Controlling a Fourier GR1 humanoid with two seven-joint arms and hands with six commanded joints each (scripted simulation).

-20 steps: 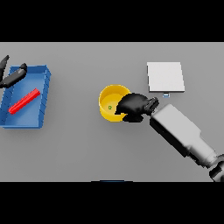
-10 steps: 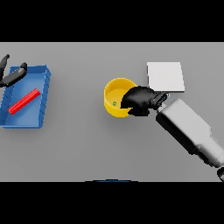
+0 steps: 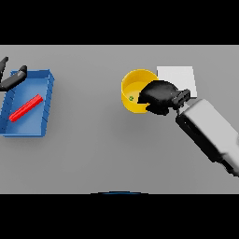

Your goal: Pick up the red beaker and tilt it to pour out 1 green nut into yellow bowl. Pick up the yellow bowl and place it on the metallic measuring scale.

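One green nut lies inside the yellow bowl, a small speck on the inner floor. Bowl: round, thick-walled, matte yellow, looks like rigid plastic. Right hand is clamped on the bowl's right rim, dark fingers curled over the edge. Bowl sits just left of the metallic measuring scale, a flat, pale, square plate; the two are near or touching, and the hand hides the boundary.

Handling judgement: bowl is likely light and stiff, so a rim pinch should hold, but a one-sided grip invites tilt and the loose nut could roll out. Keep it level. The smooth wall may slip if the pinch is shallow.

Red beaker lies on its side, a long red shape in the blue tray at far left of the grey surface. Left hand shows at the tray's upper corner, fingers apart, holding nothing.
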